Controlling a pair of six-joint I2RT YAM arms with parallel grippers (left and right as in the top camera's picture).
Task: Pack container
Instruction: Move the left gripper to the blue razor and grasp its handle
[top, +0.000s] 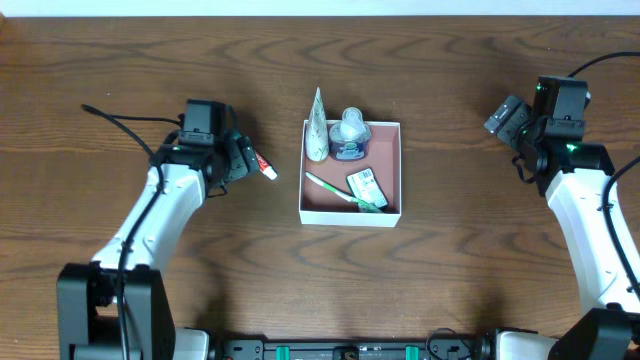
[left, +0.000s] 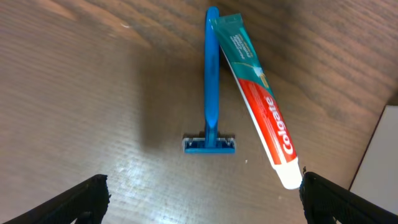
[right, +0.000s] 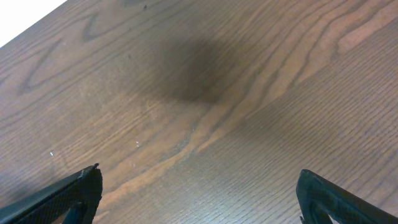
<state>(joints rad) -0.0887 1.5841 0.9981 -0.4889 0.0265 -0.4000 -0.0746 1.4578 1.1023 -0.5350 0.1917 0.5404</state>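
The container (top: 388, 150) sat near the middle of the desk (top: 450, 280), open at the top, with its white walls and reddish-brown floor in plain view from overhead. Inside it, a pale cone-shaped tube (top: 317, 125) leaned at the far left corner, and a clear bottle (top: 350, 135) with a blue base stood just beside it. A green and white toothbrush (top: 330, 188) lay slanted across the near part of the floor, next to a small green and white packet (top: 365, 185).

The left gripper (top: 240, 158) hung over the desk just to the left of the container, its jaws spread wide and holding nothing. In the left wrist view the gripper (left: 205, 193) framed a blue razor (left: 211, 93) lying flat on the wood with its head nearest the camera. A red, white and green toothpaste tube (left: 261, 106) lay slanted beside it. The tube's crimped green end met the far end of the razor handle, and its white cap pointed towards the container's white wall (left: 379, 149) at the right edge.

The right gripper (top: 505, 118) was well apart from the container on the right side, also released and empty. Its wrist view showed the right gripper (right: 199, 193) over bare wood only.
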